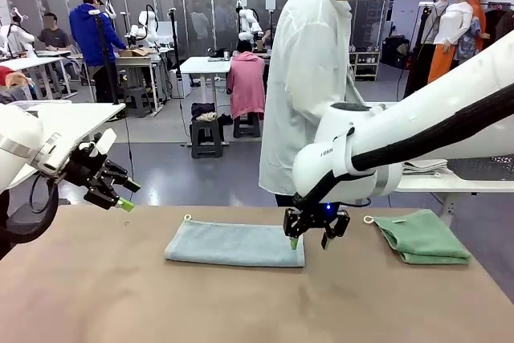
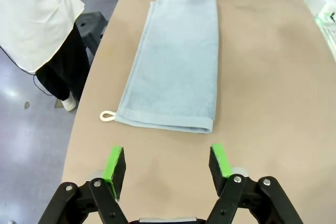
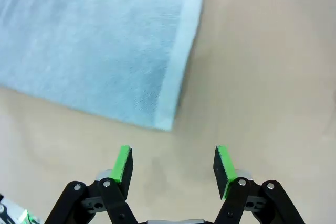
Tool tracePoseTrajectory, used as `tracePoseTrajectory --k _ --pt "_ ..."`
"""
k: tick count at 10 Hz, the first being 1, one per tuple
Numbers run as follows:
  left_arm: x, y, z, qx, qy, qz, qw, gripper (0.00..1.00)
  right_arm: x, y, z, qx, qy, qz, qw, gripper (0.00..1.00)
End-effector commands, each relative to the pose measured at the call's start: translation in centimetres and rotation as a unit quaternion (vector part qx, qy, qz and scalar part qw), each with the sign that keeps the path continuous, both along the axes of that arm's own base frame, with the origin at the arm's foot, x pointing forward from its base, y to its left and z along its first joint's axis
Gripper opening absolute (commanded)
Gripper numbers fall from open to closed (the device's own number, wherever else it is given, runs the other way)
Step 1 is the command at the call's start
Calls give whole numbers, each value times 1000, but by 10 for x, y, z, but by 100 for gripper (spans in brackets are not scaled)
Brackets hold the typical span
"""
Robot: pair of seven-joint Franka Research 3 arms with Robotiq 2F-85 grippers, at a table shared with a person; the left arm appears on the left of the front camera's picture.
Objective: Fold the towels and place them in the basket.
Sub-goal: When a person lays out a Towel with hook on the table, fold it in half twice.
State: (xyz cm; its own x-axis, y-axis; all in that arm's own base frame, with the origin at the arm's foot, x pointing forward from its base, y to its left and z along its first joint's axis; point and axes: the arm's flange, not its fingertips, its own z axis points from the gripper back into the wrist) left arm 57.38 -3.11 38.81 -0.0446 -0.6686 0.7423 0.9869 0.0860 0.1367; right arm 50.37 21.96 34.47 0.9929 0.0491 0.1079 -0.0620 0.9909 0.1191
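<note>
**A:** Front view first: where are the towels?

**B:** The blue towel (image 1: 234, 244) lies folded into a long strip on the table (image 1: 120, 295), mid-table, with a small white loop at its far left corner. The green towel (image 1: 422, 236) lies folded near the table's right side, well apart from the blue one, with a loop at its left corner too.

**A:** And the grippers?

**B:** The right gripper (image 1: 309, 239) hangs just above the blue towel's right end, pads pointing down. From the front I cannot tell whether its tips touch the cloth. The left gripper (image 1: 120, 198) hovers over the table's left part, tilted toward the towel and well apart from it.

**A:** Are the jaws holding anything?

**B:** No. In the left wrist view the left gripper (image 2: 168, 163) stands wide with only bare table between its pads, and the blue towel (image 2: 176, 61) begins just beyond them. In the right wrist view the right gripper (image 3: 172, 165) is likewise spread wide and empty, with the towel's corner (image 3: 105, 51) just ahead of its pads.

**A:** Anything cut off?

**B:** The blue towel runs out of the right wrist view at the top and left. The person (image 1: 309, 70) in a white coat stands behind the table, with both hands out of sight behind the right arm. A green pad at the top edge of the left wrist view is mostly cropped.
</note>
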Motion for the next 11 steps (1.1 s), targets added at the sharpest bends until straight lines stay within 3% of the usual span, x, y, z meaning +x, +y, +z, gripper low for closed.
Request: tracePoseTrajectory --k 1,5,11 --pt "-2 2 -6 -33 -6 -16 999 81 22 13 -8 -12 -5 -37 999 78" --pt "-1 -2 -4 -16 3 -4 1000 81 51 34 -21 -6 -50 -81 995 78" --pt "-1 -2 -4 -16 3 -4 1000 81 71 38 -44 -19 -32 -120 992 78"
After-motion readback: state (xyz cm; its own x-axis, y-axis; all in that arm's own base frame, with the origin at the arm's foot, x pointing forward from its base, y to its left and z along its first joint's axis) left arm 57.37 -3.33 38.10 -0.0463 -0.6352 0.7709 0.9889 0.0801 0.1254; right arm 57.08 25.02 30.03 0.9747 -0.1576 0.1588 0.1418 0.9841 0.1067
